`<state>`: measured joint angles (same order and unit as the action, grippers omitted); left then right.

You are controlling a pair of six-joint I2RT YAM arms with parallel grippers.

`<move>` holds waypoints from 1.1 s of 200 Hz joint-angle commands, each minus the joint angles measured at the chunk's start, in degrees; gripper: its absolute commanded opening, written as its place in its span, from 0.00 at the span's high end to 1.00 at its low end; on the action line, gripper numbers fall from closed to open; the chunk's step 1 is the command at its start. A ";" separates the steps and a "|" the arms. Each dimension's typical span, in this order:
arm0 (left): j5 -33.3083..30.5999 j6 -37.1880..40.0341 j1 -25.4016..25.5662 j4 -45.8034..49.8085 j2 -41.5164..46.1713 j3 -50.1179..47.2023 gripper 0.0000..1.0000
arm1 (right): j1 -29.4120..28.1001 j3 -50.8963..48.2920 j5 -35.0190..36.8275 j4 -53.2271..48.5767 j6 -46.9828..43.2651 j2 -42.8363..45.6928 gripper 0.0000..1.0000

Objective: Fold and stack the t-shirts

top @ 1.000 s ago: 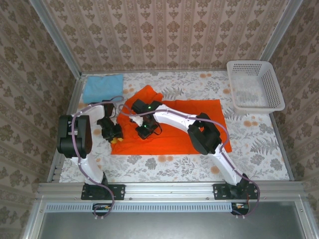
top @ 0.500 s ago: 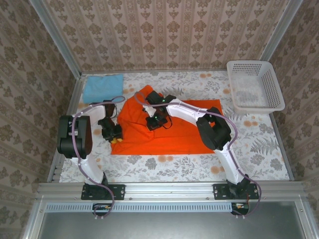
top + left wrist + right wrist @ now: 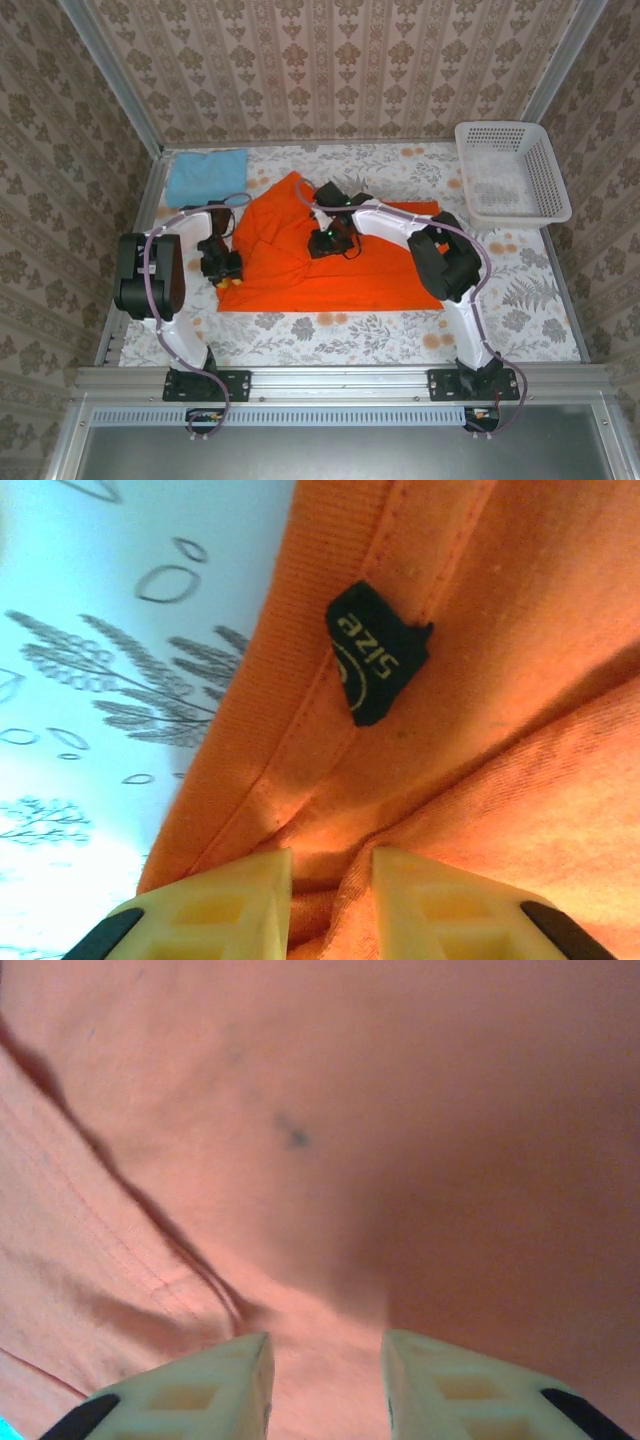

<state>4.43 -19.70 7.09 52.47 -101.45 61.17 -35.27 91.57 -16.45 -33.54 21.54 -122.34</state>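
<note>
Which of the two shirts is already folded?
The blue shirt, a small rectangle at the far left corner; the orange shirt lies spread out.

Looks like a robot lab cell dressed up as a home, tbh. The patterned wallpaper [image 3: 330, 70] is stuck on flat panels inside bare aluminium framing [image 3: 110, 80]. A pair of robot arms [image 3: 160, 275] is bolted to a metal rail [image 3: 340, 382] along a floral-covered worktop [image 3: 520, 290].
</note>
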 commanded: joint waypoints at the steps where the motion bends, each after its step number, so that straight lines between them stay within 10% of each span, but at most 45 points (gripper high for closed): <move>1: -4.51 -1.81 -0.33 2.59 3.09 3.64 0.65 | 2.90 -4.27 3.38 2.42 6.44 8.14 0.53; 117: 15.57 0.93 5.71 -1.70 4.05 2.80 0.67 | 21.35 -45.41 7.60 2.25 28.65 39.80 0.66; 220: 3.99 -2.44 8.68 -1.47 -0.82 -4.42 0.66 | 27.03 -53.82 9.40 -5.77 36.65 39.73 0.78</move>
<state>13.08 -20.97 15.35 49.84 -101.06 59.86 -8.82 39.48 -9.56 -31.75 54.59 -82.43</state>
